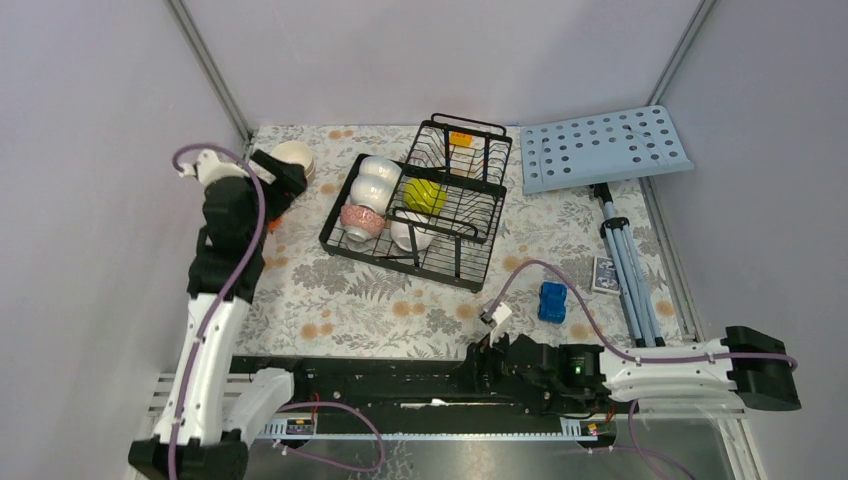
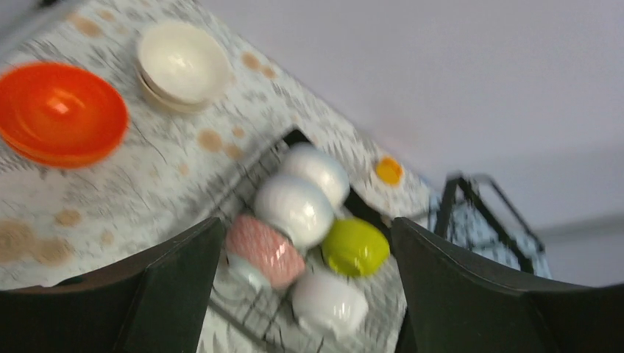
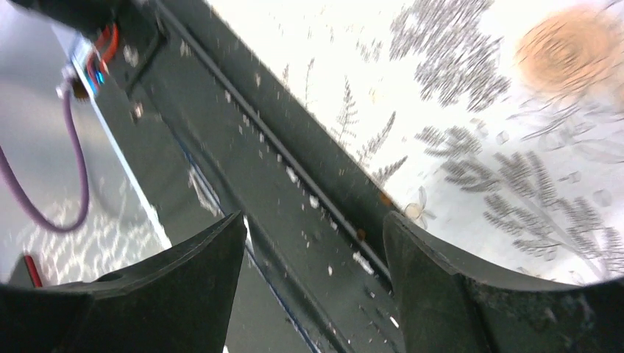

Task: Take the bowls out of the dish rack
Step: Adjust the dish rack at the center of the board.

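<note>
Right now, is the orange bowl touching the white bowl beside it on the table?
Apart. The left wrist view shows bare tablecloth between the orange bowl and the white bowl, so their rims do not meet.

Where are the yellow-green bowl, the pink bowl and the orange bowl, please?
yellow-green bowl (image 1: 424, 196): top view, its rounded outside.
pink bowl (image 2: 264, 248): left wrist view, its speckled outer wall.
orange bowl (image 2: 60, 112): left wrist view, its glossy inside.

Orange bowl (image 2: 59, 110), black rack (image 1: 462, 252), floral cloth (image 1: 380, 300)
</note>
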Available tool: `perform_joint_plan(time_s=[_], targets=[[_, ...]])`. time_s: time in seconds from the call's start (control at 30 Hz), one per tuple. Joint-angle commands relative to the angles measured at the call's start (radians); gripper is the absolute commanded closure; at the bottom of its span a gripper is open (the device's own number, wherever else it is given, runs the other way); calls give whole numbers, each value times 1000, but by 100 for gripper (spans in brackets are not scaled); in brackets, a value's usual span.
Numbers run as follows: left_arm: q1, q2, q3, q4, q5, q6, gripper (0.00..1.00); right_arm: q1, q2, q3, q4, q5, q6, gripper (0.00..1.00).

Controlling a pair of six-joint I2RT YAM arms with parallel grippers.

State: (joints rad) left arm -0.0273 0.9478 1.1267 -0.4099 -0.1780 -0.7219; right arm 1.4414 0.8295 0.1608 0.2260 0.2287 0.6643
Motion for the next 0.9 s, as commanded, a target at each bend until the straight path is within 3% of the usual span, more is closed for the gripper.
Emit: perform_joint_plan(time_s=[0.0, 0.23, 0.43, 0.5, 0.6, 0.87], targets=[[-103, -124, -168, 29, 86, 62, 11, 10, -135, -13, -30, 220, 33, 24], [-123, -345, -397, 45, 145, 81, 11, 9, -304, -118, 183, 580, -127, 21], [-122, -435, -530, 105, 219, 64, 11, -5, -208, -75, 454, 737, -378, 18], [-123, -436, -545, 109, 227, 60, 11, -61, -104, -28, 459, 706, -381, 18], [-123, -434, -538, 108, 241, 67, 11, -210, 16, 39, 419, 523, -272, 18], [-129, -447, -566, 126, 286, 50, 11, -275, 237, 8, 816, 424, -405, 22]])
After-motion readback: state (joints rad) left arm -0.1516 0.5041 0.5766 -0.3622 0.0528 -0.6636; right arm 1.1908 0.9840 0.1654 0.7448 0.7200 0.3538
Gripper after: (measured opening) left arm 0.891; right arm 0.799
